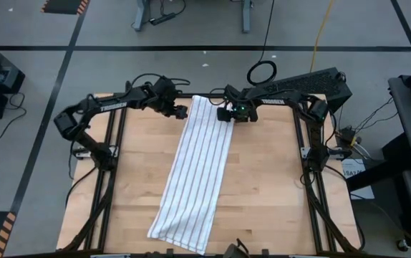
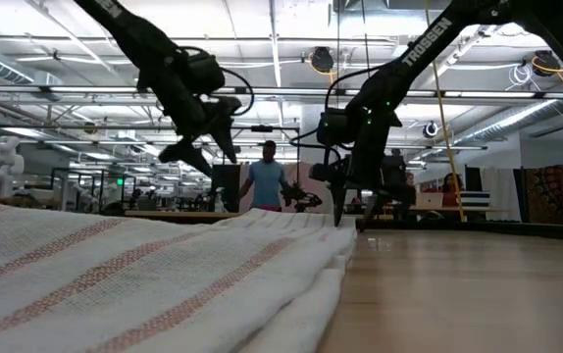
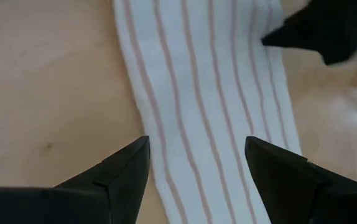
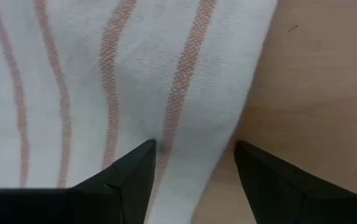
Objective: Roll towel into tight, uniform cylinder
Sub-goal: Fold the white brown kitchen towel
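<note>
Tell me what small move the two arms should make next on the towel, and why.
Probably lower both grippers onto the far end of the towel and pinch it. The towel lies flat and unrolled along the table. The left gripper hangs open above one far edge, and the right gripper is open over the opposite edge, low near the cloth. Neither holds anything yet.

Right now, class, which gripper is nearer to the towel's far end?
Right. The right gripper sits low at the right edge of the towel, one finger over the cloth. The left gripper hovers higher beside its left edge. Both have open jaws.
</note>
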Controlling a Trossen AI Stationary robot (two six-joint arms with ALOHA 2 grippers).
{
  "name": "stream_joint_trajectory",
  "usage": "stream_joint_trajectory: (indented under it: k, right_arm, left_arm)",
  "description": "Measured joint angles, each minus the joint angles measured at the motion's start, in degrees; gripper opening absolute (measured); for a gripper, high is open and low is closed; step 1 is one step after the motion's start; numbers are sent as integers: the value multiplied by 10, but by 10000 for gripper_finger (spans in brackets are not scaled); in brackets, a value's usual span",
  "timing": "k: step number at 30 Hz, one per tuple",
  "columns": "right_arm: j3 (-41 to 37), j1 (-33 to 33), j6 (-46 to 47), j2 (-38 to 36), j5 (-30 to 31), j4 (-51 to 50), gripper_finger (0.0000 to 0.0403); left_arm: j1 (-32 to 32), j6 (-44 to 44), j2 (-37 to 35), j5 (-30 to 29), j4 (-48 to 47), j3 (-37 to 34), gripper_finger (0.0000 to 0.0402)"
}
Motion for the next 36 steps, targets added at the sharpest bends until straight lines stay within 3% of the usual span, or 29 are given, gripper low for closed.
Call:
stream_joint_trajectory:
  k: [7,19,36]
  right_arm:
    - [0,-1,-2,3,6,18,185]
    - [-1,-1,-20,6,13,38,9]
    - [-1,-1,-22,6,8,41,3]
  left_arm:
    - [30,-1,53,0,55,0,265]
    - [54,36,130,12,60,36,220]
    - [53,50,210,28,55,75,218]
